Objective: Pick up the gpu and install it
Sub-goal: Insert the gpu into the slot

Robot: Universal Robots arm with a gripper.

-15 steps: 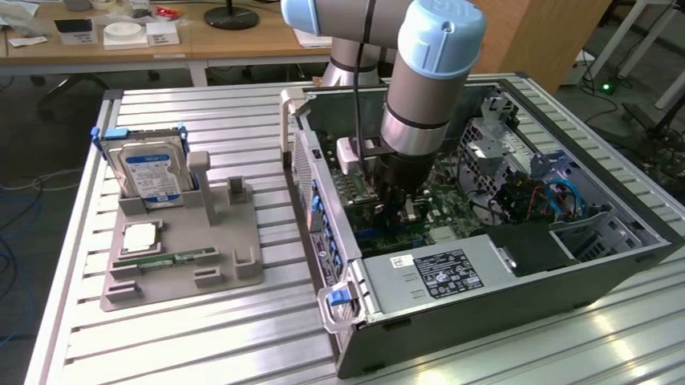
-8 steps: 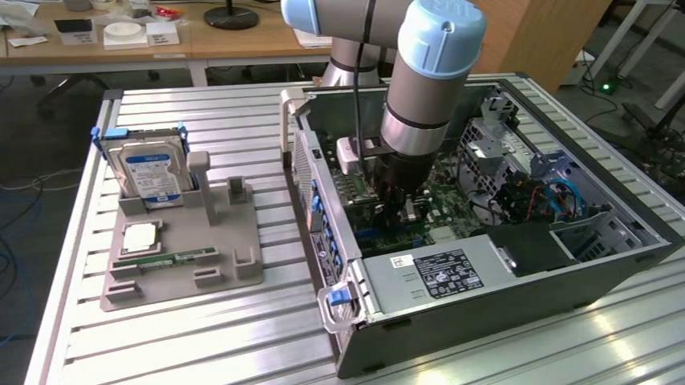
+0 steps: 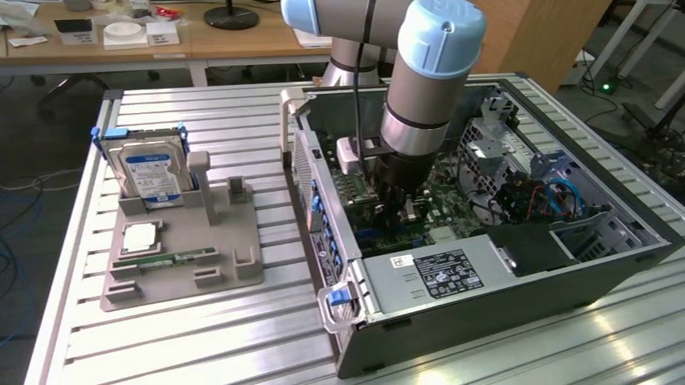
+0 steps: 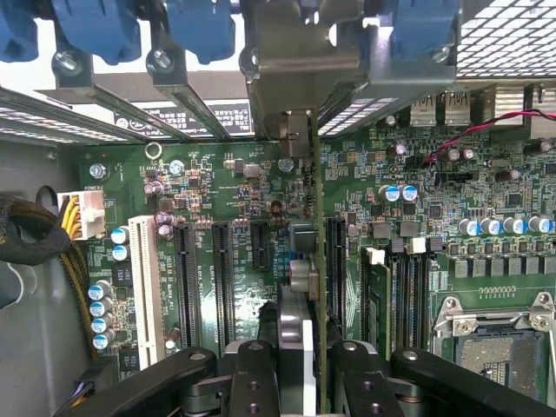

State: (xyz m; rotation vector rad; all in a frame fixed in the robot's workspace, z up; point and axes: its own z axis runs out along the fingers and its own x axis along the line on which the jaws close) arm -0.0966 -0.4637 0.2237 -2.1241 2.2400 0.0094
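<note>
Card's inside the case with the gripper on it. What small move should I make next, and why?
Probably ease it straight down a touch, keeping the card upright. The gripper is clamped on the gpu, which stands edge-on along a black slot on the motherboard. I can't tell whether it is fully seated.

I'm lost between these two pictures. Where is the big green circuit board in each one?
Exterior view: the green circuit board lies on the floor of the open computer case, under the gripper.
Wrist view: the board spreads out beyond the gripper, which grips the gpu edge-on.
Shared landmark: the blue latches along the case's slot wall.
</note>
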